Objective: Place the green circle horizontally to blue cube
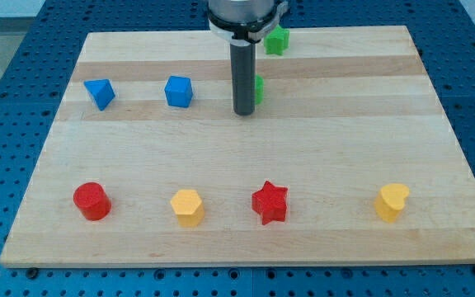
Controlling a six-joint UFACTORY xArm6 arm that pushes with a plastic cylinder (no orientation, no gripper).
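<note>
The blue cube (179, 91) sits on the wooden board (345, 140) at the upper left of centre. The green circle (259, 88) is to its right, at about the same height in the view, mostly hidden behind my rod; only a thin green sliver shows at the rod's right edge. My tip (244, 112) is just left of and slightly below that sliver, right of the blue cube.
A second blue block (99, 93) lies left of the cube. A green star-like block (276, 40) sits near the top edge beside the arm's head. Along the bottom: red cylinder (91, 200), yellow hexagon (187, 206), red star (270, 202), yellow block (392, 201).
</note>
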